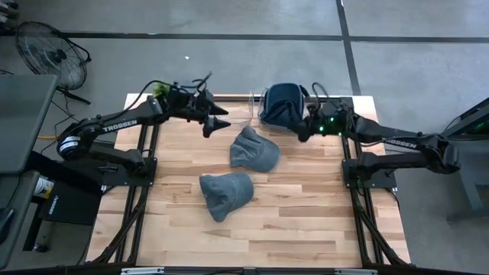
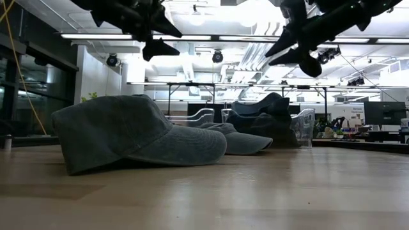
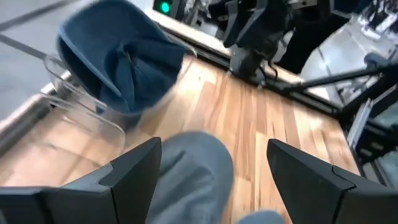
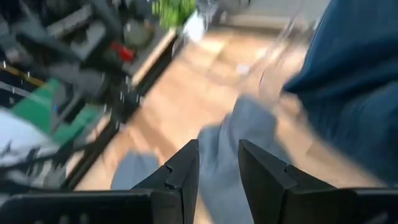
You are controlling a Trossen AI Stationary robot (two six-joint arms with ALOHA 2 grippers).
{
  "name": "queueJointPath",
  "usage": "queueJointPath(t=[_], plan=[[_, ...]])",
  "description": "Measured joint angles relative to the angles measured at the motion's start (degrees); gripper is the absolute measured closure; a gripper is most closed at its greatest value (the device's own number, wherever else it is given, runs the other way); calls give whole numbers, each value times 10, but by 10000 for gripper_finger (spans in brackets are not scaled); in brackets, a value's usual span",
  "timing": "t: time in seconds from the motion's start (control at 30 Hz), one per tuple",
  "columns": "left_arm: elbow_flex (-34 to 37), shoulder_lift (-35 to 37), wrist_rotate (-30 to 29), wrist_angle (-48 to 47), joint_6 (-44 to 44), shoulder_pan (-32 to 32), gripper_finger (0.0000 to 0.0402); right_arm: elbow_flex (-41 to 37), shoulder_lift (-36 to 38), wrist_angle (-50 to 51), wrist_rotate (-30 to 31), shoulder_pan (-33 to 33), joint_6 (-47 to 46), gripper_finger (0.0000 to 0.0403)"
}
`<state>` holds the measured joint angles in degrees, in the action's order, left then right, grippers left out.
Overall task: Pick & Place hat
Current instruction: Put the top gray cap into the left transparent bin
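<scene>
I'm seeing two grey hats [image 1: 254, 150] [image 1: 225, 194] lying on the counter [image 1: 306, 206], one blue hat [image 1: 283, 103] sitting in the clear bin [image 1: 258, 107]; left gripper [image 1: 216, 121] jaws are released, right gripper [image 1: 304, 130] jaws are standing apart, grasping nothing.

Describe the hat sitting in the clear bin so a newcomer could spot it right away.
Start at the wooden table and look to its far edge, between the two arms. There stands a clear bin, and the dark blue hat sits inside it. The two other hats are grey and lie flat on the bare wood, outside any container.
</scene>
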<state>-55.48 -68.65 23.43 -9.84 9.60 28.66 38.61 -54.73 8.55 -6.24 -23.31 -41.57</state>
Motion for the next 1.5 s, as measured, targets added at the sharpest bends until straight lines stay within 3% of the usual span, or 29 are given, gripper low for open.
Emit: queueJointPath(t=[0.13,0.37,0.5,0.67,0.9,1.13,1.5], plan=[[0,-18,-32,-20,7,-35,112,0,-1,48,11,55,31,298],[0,-46,-111,-15,80,-93,112,-1,-12,172,57,150,269,297],[0,-63,-131,-7,131,-122,112,-1,-35,202,88,186,339,297],[0,-87,-187,-10,168,-159,112,-1,-78,179,109,196,197,297],[0,-107,-229,-24,172,-192,112,-1,-138,138,70,210,-30,297],[0,-112,-230,-38,117,-193,112,-1,-169,102,164,257,-213,274],[0,-114,-217,-37,24,-193,112,-1,-229,43,263,308,-437,180]])
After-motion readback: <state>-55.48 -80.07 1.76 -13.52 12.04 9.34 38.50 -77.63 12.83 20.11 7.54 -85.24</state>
